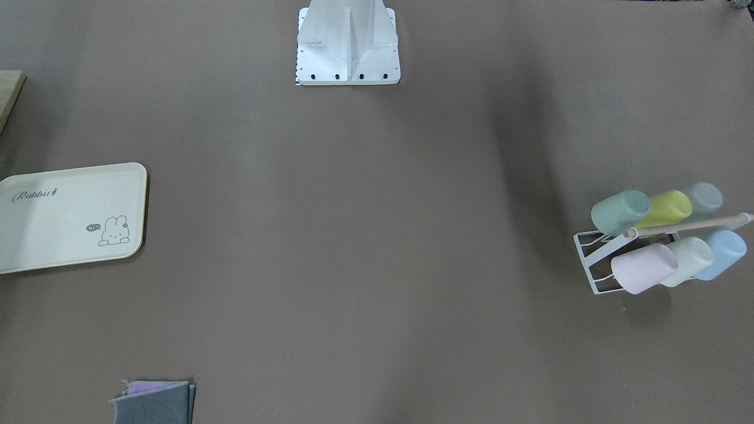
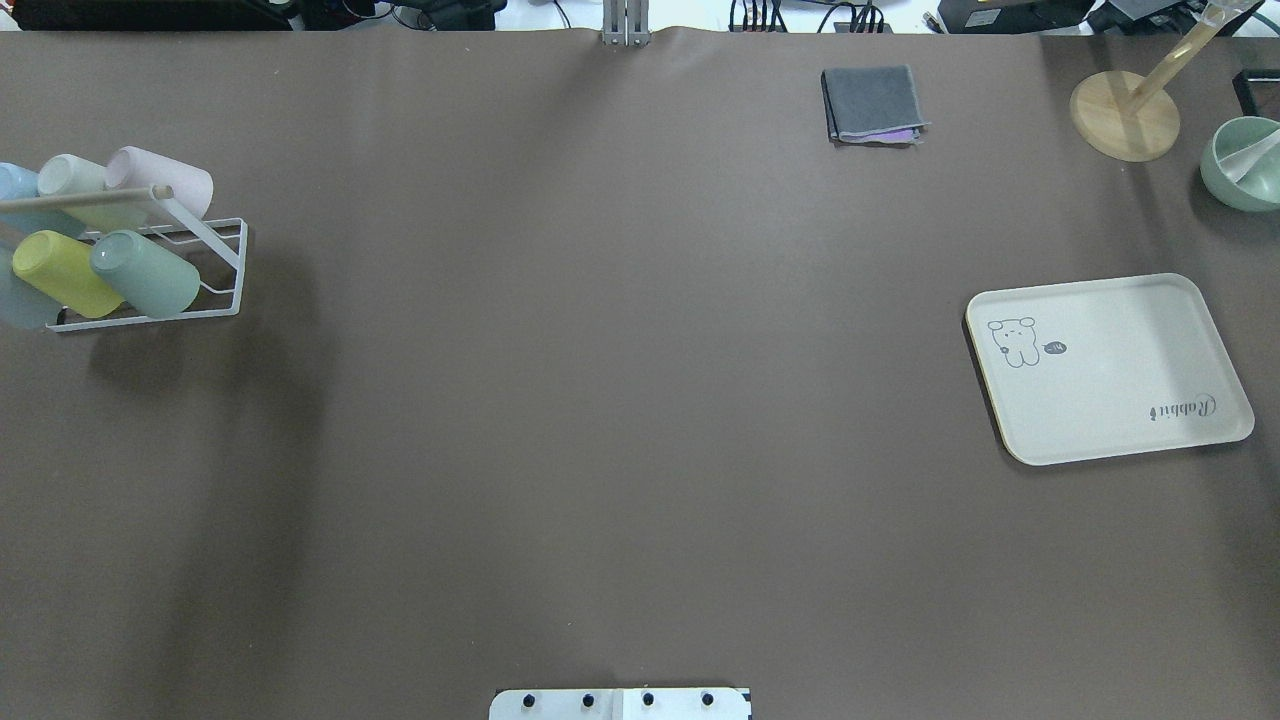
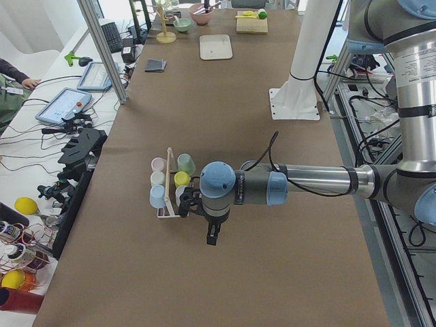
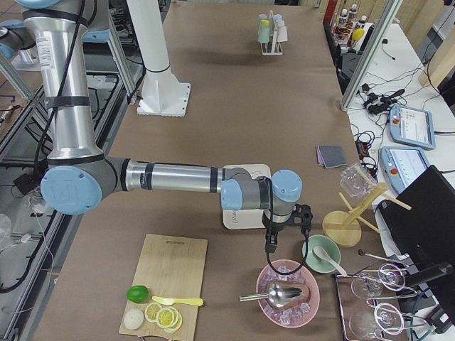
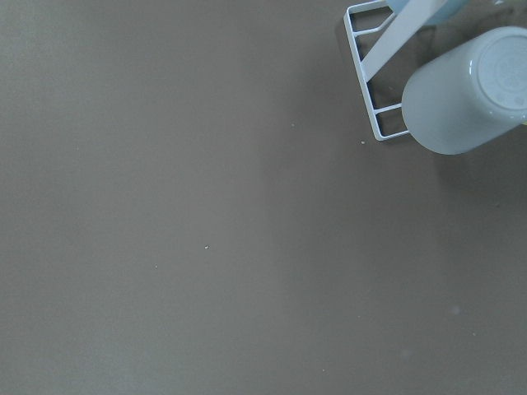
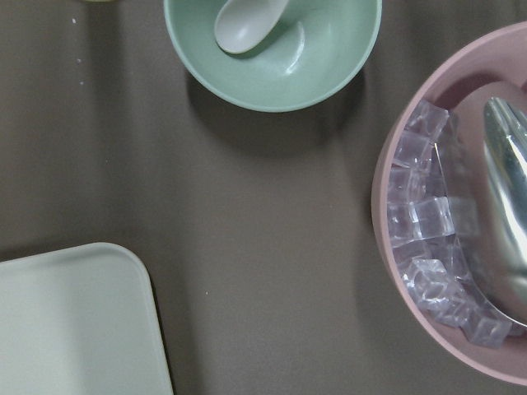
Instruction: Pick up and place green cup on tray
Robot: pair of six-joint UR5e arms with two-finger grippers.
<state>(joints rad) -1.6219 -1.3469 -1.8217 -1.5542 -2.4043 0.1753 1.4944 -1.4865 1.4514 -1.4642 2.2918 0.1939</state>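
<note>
L gripper hangs fingers-down just beside the wire rack, at the end nearest the side cam. It shows in that cam only, so can't tell how far open it is, but it's holding nothing.

Green cup sits tilted on the rack, in the robot-side row, at the end toward table centre, touching the yellow cup.

Handling (est.): plastic, so light, stiff and not fragile. Matte wall should give fair grip, but the taper could let it slip. Take it across the body on the free side, away from yellow.

Edges: wooden bar runs over the rack between the rows; keep wrist off it.

Room: only brown table shows btwn rack and tray, which lie well apart. Grey cloth lies at the far edge. Long carry.

R gripper hovers just past the tray; opening not readable either.
</note>
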